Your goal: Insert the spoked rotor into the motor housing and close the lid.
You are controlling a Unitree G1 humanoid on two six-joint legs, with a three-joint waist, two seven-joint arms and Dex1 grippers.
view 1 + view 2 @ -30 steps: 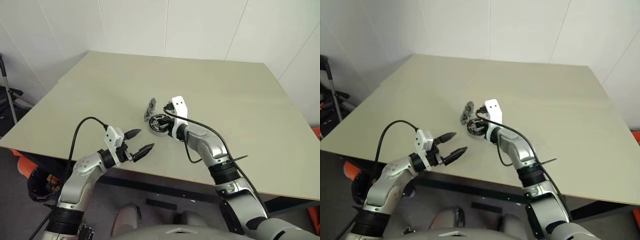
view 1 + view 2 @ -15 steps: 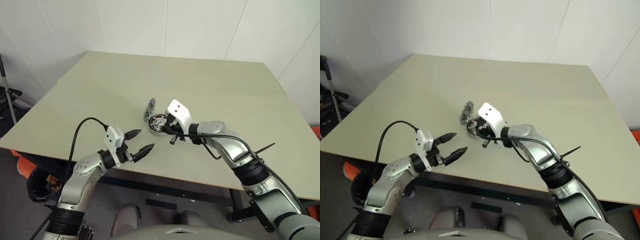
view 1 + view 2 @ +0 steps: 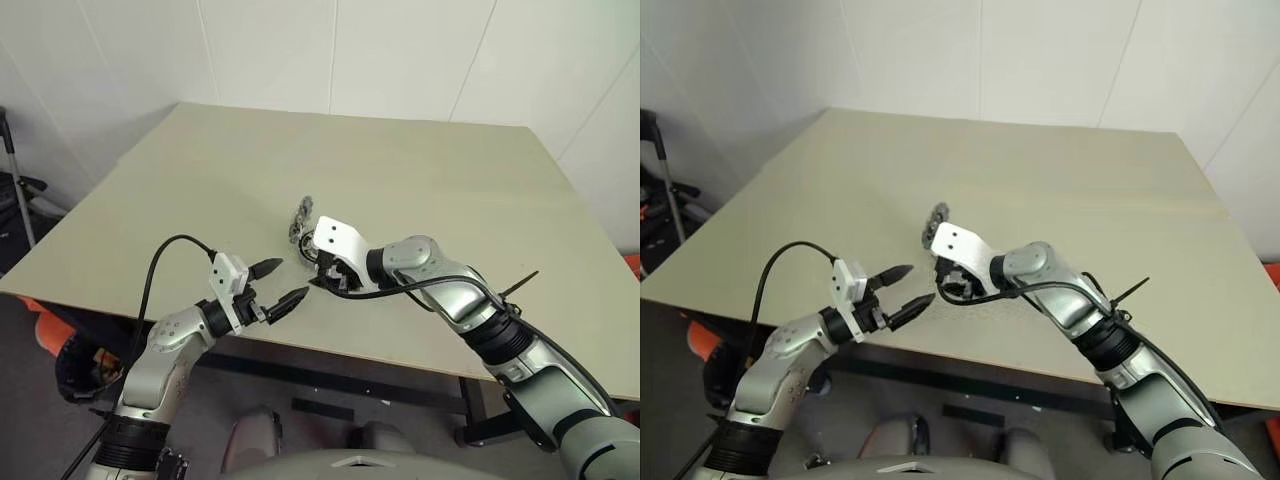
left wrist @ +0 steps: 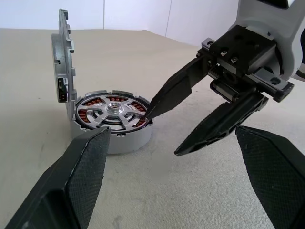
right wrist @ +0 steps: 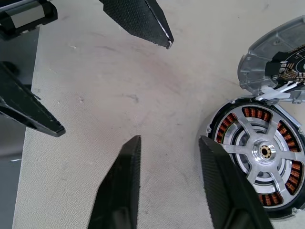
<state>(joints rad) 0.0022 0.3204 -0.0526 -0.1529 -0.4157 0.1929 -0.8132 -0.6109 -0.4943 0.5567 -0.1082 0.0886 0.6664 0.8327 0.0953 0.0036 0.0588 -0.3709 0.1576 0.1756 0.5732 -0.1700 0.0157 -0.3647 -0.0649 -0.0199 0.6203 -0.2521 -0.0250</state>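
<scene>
1 lid (image 4: 63, 57), thin rigid metal, upright at left of frame beside seated spoked rotor (image 4: 113, 110); I'd push its top edge, right gripper (image 4: 164, 128) released, left gripper (image 3: 284, 283) spread empty.

No readable text, label, brand, number or sign is seen anywhere: nothing is printed on the table (image 3: 420, 190), and nothing legible is made out on the motor housing (image 4: 114, 125).
</scene>
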